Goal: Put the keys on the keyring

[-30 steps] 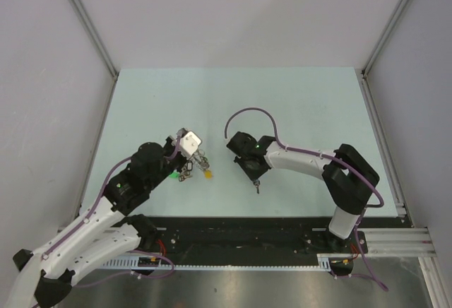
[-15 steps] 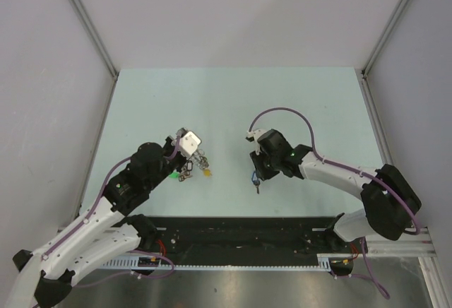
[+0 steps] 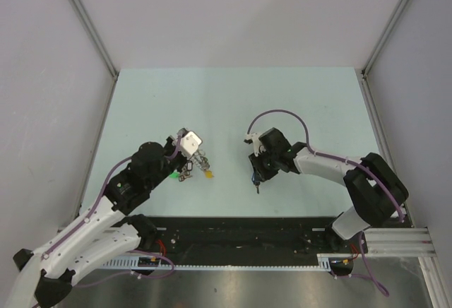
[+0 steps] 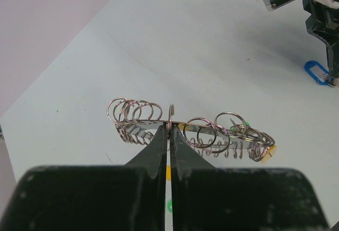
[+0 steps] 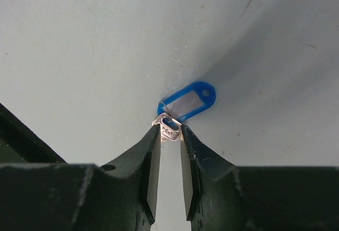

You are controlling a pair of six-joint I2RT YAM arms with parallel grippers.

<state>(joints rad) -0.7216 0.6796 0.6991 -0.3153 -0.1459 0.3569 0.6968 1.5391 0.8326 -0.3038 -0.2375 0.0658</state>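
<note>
My left gripper (image 4: 170, 130) is shut on the keyring (image 4: 201, 130), a silver band fringed with many small rings, and holds it well above the table. In the top view the keyring (image 3: 195, 165) hangs by the left gripper (image 3: 189, 161), with a yellow tag (image 3: 208, 174) and a green tag (image 3: 173, 176). My right gripper (image 5: 170, 130) points down at the table, its fingertips slightly open around the silvery head of a key (image 5: 170, 126). That key's blue tag (image 5: 188, 101) lies flat just beyond it. From above, the key (image 3: 257, 188) lies under the right gripper (image 3: 257, 175).
The pale table (image 3: 233, 103) is walled by grey panels at the left, back and right. A black rail (image 3: 240, 234) with the arm bases runs along the near edge. About a hand's width separates the keyring from the key.
The right arm's wrist has shifted to the right over the key and its elbow has swung round. The key lies where it did. The left arm and keyring have not moved.
</note>
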